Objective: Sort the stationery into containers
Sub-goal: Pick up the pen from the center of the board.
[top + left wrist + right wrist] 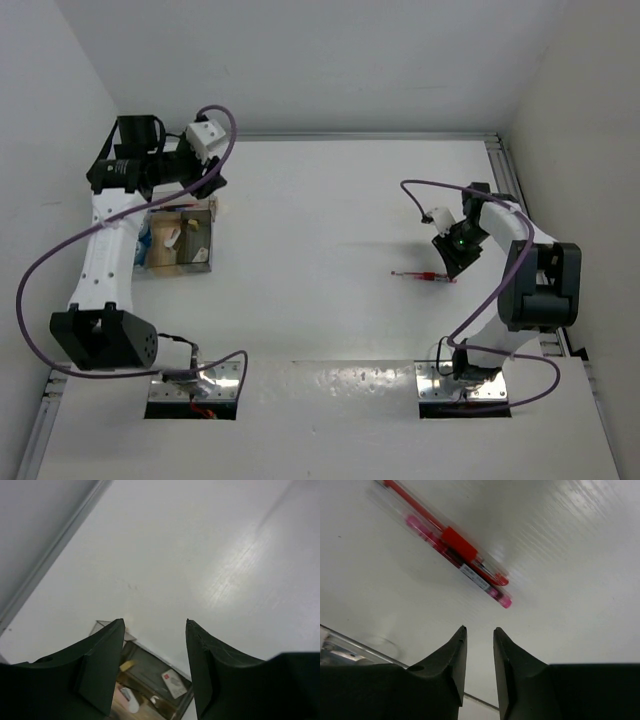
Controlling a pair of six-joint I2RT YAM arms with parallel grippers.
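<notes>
two pens lay on the white table [330, 200], right of centre: a red pen [455, 542] and a pink pen [470, 574], close alongside each other, parallel. both were a little blurred in the right wrist view, so contact between them could not be told. from above they read as one thin red line, just beside the right arm's head.

right gripper [480, 635]: fingers drawn to a narrow gap, nothing between them. the tips pointed down at bare table, the pens ahead of them and apart, not touched.

left gripper [154, 630]: fingers spread wide, nothing held. it hung over the far end of the clear box [212, 245], which sat on the table's left side, near the left wall and well apart from the pens.

inside the box: a small white piece with a red mark [172, 682], a beige bit [127, 665], other pale items too small to name. from above, something blue-white showed at the box's left edge, partly hidden by the left arm.

a purple cable [230, 130] looped over the left arm's wrist.
</notes>
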